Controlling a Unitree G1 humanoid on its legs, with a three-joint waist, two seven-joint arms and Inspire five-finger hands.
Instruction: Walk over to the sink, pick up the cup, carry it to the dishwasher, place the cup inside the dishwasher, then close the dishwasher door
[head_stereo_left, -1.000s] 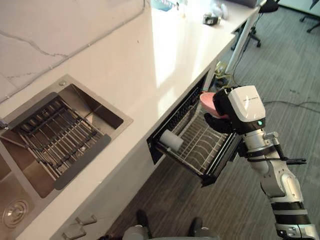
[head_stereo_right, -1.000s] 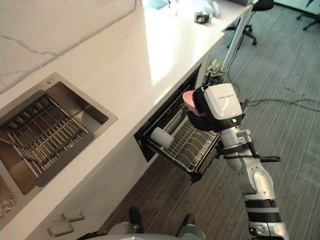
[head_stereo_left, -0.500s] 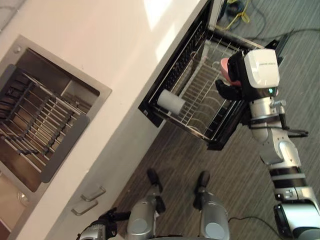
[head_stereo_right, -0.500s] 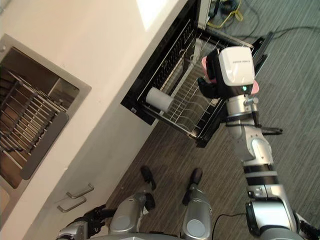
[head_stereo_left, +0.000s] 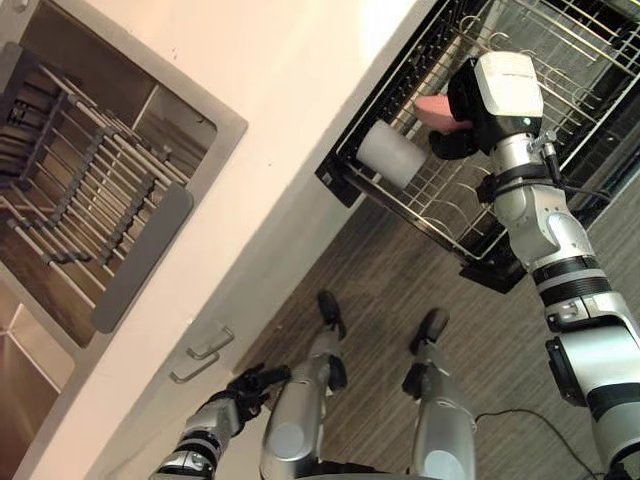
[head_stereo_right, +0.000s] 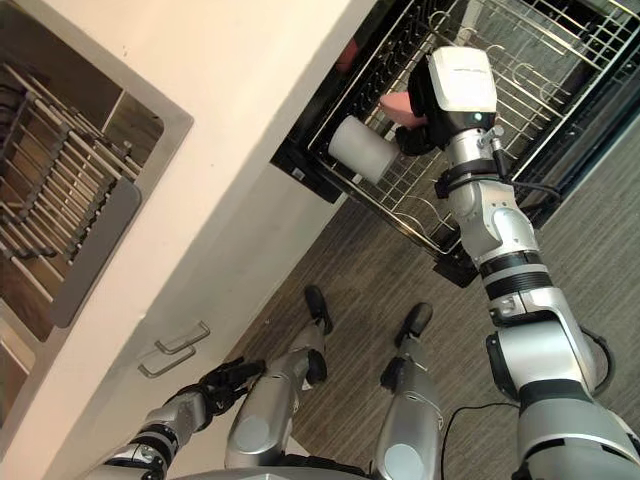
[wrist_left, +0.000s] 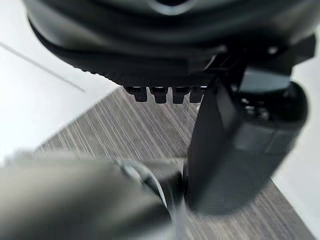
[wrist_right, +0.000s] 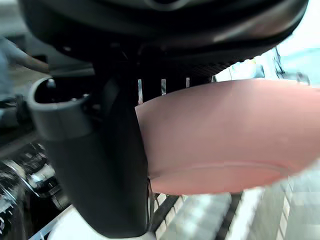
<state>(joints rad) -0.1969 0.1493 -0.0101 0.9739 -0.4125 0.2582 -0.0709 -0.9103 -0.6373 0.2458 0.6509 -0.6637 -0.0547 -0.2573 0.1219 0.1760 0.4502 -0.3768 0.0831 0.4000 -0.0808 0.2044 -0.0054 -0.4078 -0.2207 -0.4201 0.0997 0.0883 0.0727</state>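
Observation:
My right hand (head_stereo_left: 457, 141) is shut on a pink dish (head_stereo_left: 432, 110) and holds it over the open dishwasher's wire rack (head_stereo_left: 447, 214). In the right wrist view the thumb (wrist_right: 107, 165) presses against the side of the pink dish (wrist_right: 225, 135). A white cylindrical cup (head_stereo_left: 392, 155) lies on its side in the rack, close beside the pink dish, toward the counter. My left hand (head_stereo_left: 245, 383) hangs low beside the cabinet front with its fingers relaxed and nothing in it.
The steel sink (head_stereo_left: 200, 110) with a wire grate (head_stereo_left: 90, 190) is set in the white counter (head_stereo_left: 300, 60) to the left. Two drawer handles (head_stereo_left: 205, 350) stick out of the cabinet below. The dishwasher's dark door (head_stereo_left: 600, 190) hangs open on the right over grey carpet (head_stereo_left: 370, 290).
The camera has tipped down toward the floor. My right hand has carried the pink dish in over the rack, closer to the white cup.

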